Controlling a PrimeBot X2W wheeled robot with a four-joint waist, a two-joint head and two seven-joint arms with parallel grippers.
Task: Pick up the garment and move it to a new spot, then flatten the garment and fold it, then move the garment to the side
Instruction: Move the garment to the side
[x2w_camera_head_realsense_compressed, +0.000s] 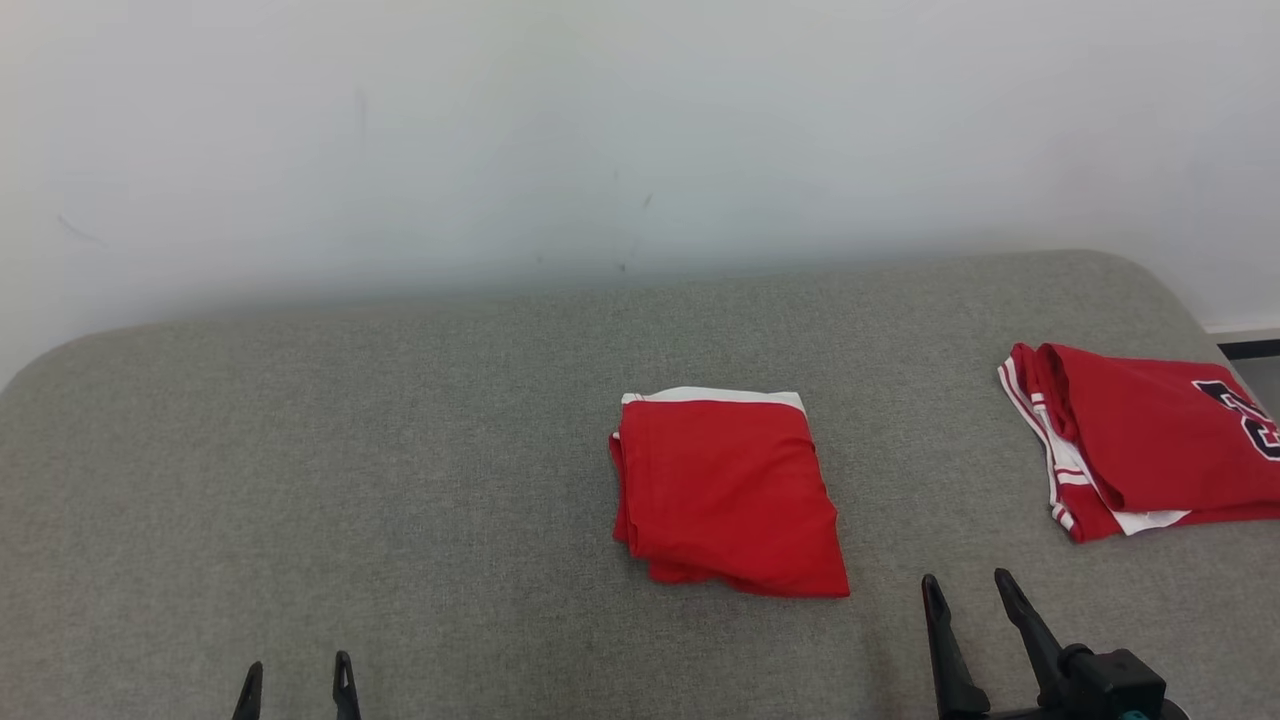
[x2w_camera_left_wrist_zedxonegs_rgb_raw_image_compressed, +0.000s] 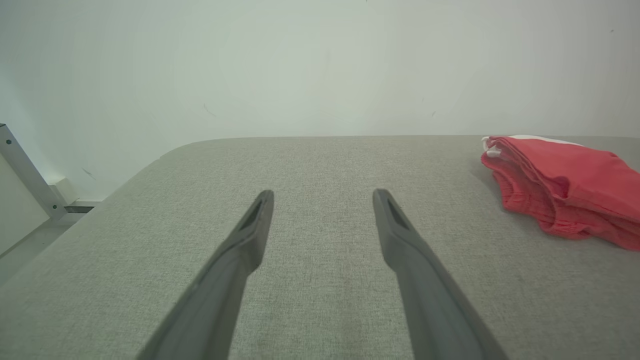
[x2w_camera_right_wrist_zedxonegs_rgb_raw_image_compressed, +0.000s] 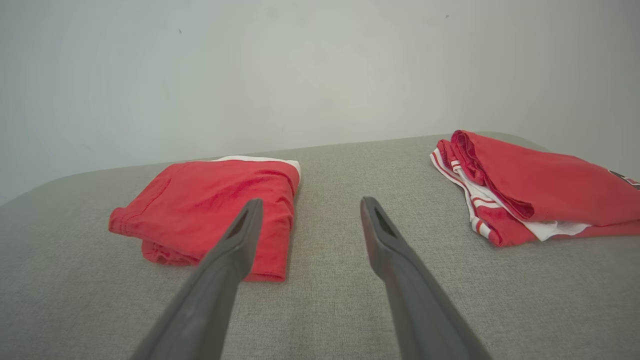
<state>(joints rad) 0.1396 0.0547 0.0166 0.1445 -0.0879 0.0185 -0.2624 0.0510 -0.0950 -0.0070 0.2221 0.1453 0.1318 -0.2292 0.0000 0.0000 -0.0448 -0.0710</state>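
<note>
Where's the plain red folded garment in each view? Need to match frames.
Head view: plain red folded garment at centre, slightly right, ahead and left of the right pincer.
Left wrist view: at the right edge, right of the left pincer.
Right wrist view: left of centre, partly behind the near finger.
Shared landmark: its white band on the edge facing the wall.

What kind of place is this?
Probably an indoor test room for folding clothes: a grey cloth-covered table against a bare white wall, with a folded red garment in the middle and a red jersey at the right.
</note>
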